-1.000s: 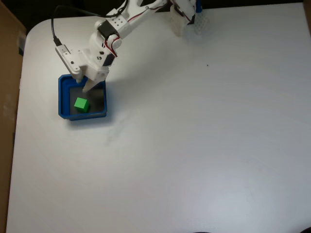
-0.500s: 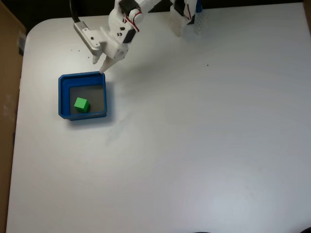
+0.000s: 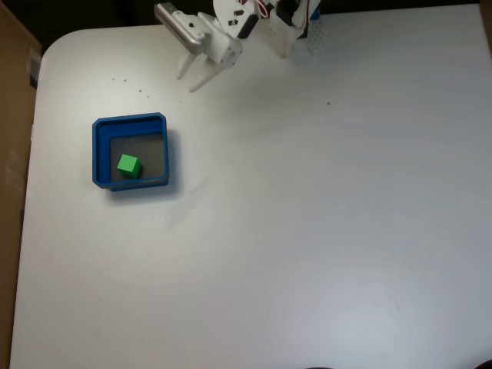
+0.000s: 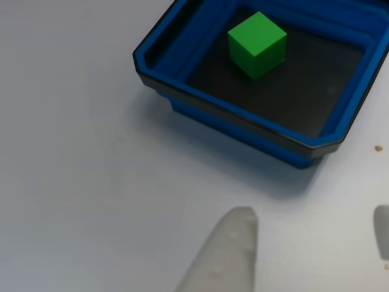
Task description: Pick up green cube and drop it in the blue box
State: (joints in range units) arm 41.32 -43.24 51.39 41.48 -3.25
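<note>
The green cube (image 3: 128,165) lies on the grey floor of the blue box (image 3: 98,154), toward its left side in the fixed view. The other view shows the same cube (image 4: 257,45) resting free inside the box (image 4: 231,115). My white gripper (image 3: 189,84) hangs near the table's back edge, well up and to the right of the box. It is open and holds nothing. In the other view one white fingertip (image 4: 228,249) shows at the bottom and the edge of the other at the far right, with bare table between them.
The arm's base (image 3: 296,23) stands at the back edge of the white table (image 3: 307,231). A brown cardboard panel (image 3: 11,154) runs along the left side. A few small dark specks lie near the box.
The gripper has risen out of the blue box and swung back and to the right toward the arm's base. The green cube stays put in the box.
</note>
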